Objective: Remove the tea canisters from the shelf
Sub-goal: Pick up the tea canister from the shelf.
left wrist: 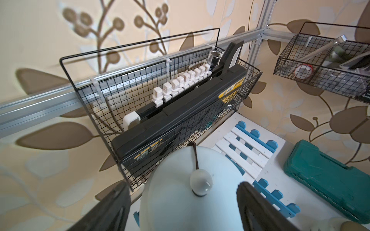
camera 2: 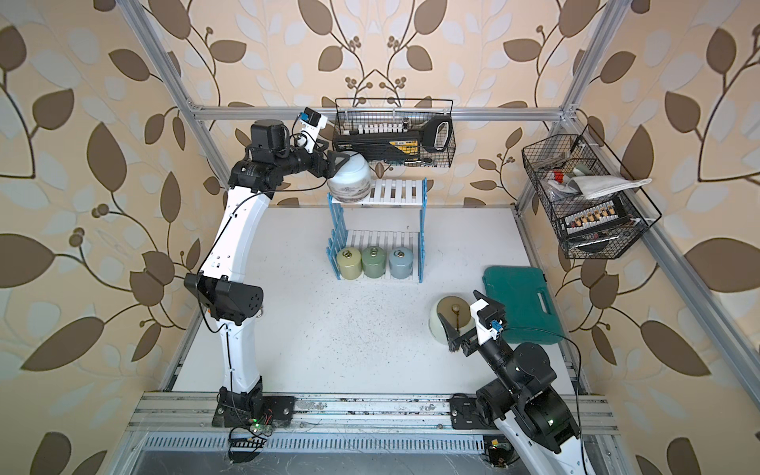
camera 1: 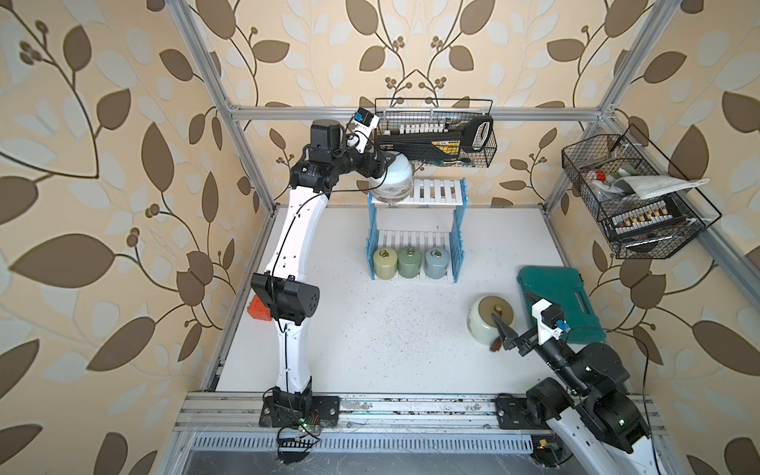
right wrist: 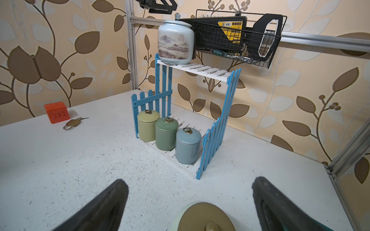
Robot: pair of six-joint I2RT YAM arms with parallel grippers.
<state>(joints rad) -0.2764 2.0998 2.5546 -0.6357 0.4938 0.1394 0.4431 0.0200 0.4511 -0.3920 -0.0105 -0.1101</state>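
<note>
Counting what is off the shelf [camera 1: 436,191], I find one jar of five. The cream jar [camera 1: 481,325] with the gold lid stands on the counter [camera 1: 370,337], well apart from the shelf. The right fingers [right wrist: 104,206] hang spread wide just over it and hold nothing.

Four jars are left. The pale-blue jar [camera 1: 390,177] sits at one end of the top board. The left fingers [left wrist: 116,204] are spread wide on either side of its lid. A gap shows beside one finger, so I judge it not yet gripped.

On the bottom board the yellow-green jar [camera 1: 385,263], the green jar [camera 1: 410,262] and the grey-blue jar [camera 1: 436,263] stand close in a row. The task looks barely begun, with the pale-blue jar as the step in hand.
</note>
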